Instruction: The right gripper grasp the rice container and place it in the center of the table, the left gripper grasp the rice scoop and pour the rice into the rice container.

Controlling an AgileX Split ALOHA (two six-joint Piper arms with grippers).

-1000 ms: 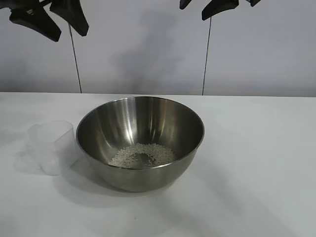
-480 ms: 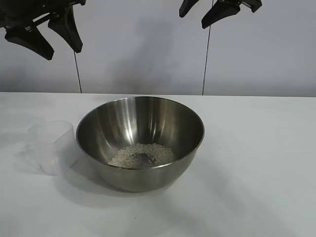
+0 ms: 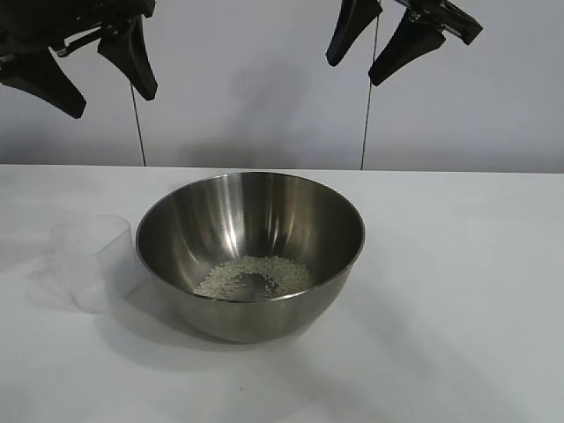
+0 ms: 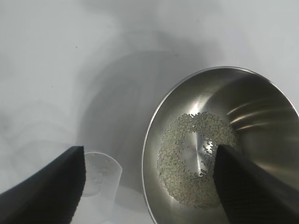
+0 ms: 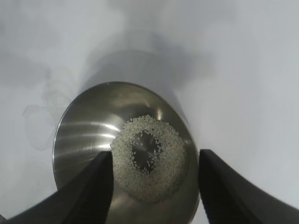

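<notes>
left end effector [image 3: 79, 75] and right end effector [image 3: 374, 48] hang high, both spread and empty. rice [image 3: 256, 275] lies in the rice container [image 3: 251, 251] mid-table [image 3: 458, 264]; rice scoop [image 3: 92, 263] just beside it. risk: a descending arm clips the rim, scattering grains. scoop handle indistinct; both arms cut off.

The shiny steel rice container [image 3: 250, 251] stands upright mid-tabletop [image 3: 458, 291] with white rice [image 3: 254, 277] ringing its bottom, the empty clear rice scoop [image 3: 95, 262] upright just beside it.
</notes>
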